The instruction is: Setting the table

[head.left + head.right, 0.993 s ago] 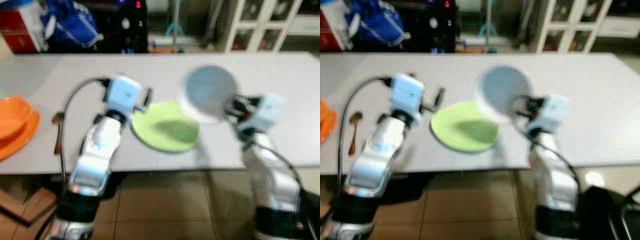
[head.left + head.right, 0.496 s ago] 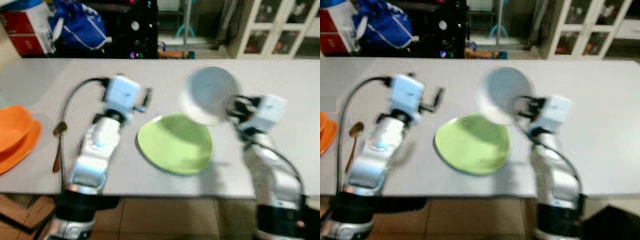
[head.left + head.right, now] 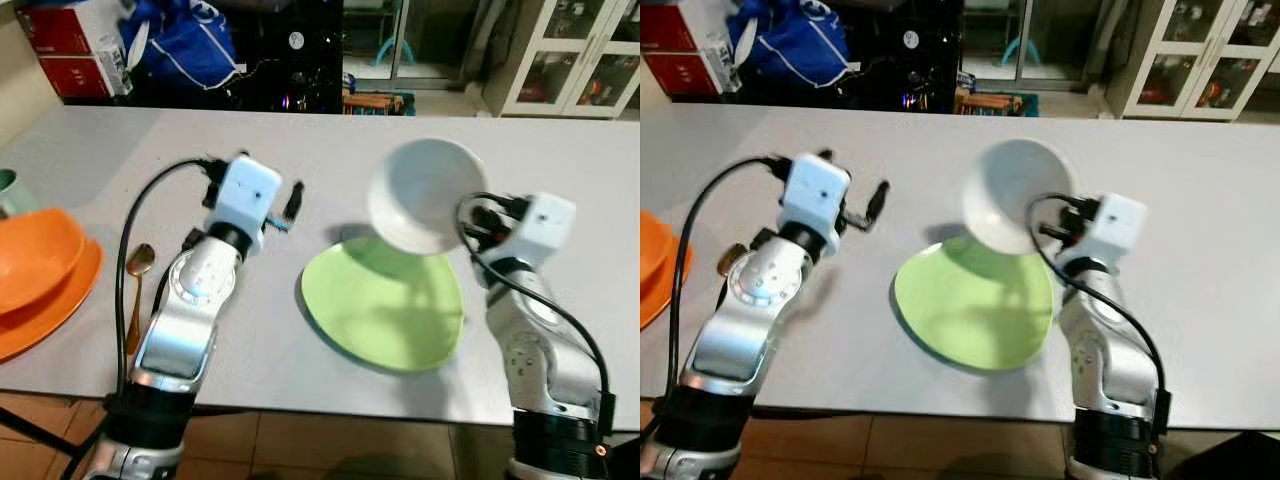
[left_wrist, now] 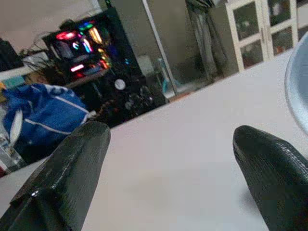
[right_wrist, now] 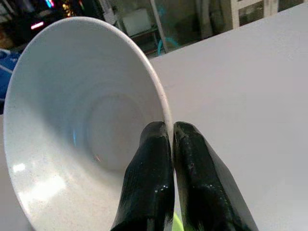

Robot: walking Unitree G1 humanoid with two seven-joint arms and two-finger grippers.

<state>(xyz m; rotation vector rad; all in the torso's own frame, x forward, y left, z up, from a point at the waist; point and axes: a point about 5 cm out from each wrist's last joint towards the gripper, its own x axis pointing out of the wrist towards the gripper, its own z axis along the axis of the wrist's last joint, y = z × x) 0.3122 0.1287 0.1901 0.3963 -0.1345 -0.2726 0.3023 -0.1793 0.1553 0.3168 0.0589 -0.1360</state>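
My right gripper [image 5: 172,130] is shut on the rim of a white bowl [image 3: 425,192], which hangs tilted above the far edge of a green plate [image 3: 385,310] lying on the grey table [image 3: 580,180]. The same white bowl [image 5: 82,120] shows its inside in the right wrist view, with the rim pinched between the two fingers. My left gripper [image 3: 293,203] hovers over the table left of the plate, open with nothing between its fingers [image 4: 72,168]. A brown spoon [image 3: 136,290] lies on the table beside my left arm.
An orange bowl on an orange plate [image 3: 35,275] sits at the table's left edge. Behind the table are a blue bag [image 3: 190,45], a red box [image 3: 75,50], a dark computer case [image 3: 300,50] and a white cabinet [image 3: 575,55]. Tiled floor shows below the near edge.
The camera has moved closer and the picture has sharpened. The white bowl stays in my right gripper above the plate's far edge. My left gripper has shifted a little.
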